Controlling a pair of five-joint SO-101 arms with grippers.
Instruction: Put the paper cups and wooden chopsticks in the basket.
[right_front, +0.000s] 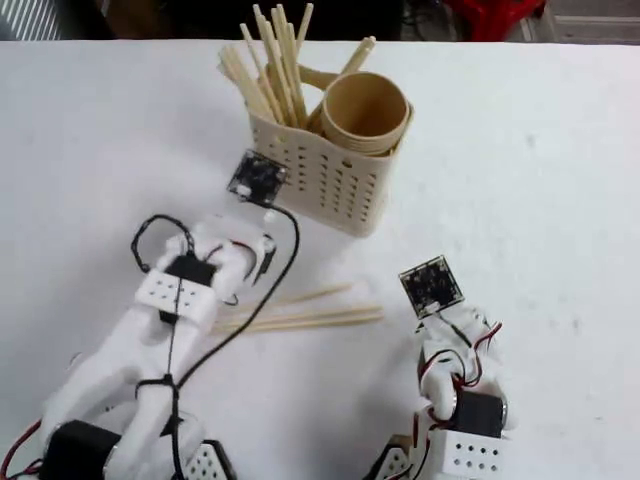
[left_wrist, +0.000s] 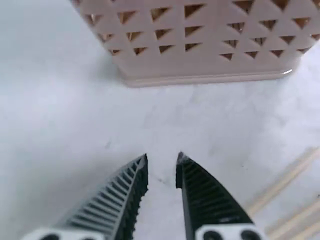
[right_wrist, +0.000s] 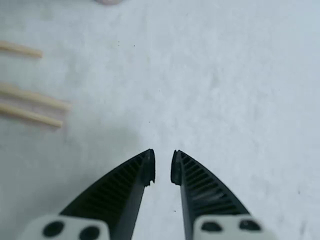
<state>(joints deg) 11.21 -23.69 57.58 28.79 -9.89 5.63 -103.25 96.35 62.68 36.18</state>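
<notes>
The basket (right_front: 335, 185) is cream plastic, boxy, its walls punched with rows of small triangular holes that I see close up in my left wrist view (left_wrist: 200, 35). It stands near the far edge of the white, faintly grainy table (right_front: 540, 200). Inside it, a nested stack of tan paper cups (right_front: 362, 112) leans at the right-hand side, round mouth tilted up. Beside them, a bundle of pale wooden chopsticks (right_front: 272, 72) stands on end and fans out above the rim.

At least 3 more thin, straight loose chopsticks (right_front: 315, 318) lie flat on the table between my 2 arms, roughly parallel and close together. Their tips show at the edge of my right wrist view (right_wrist: 35, 107).

My left gripper (left_wrist: 161, 161) hovers over bare table just short of the basket's base. Its ribbed black fingers are parted by a narrow gap with nothing between them. My right gripper (right_wrist: 162, 160) hangs over bare table beside the loose chopsticks' tips, likewise narrowly parted and holding nothing.

The tabletop to the right of the basket and ahead of the right arm (right_front: 455, 385) is open white surface.
</notes>
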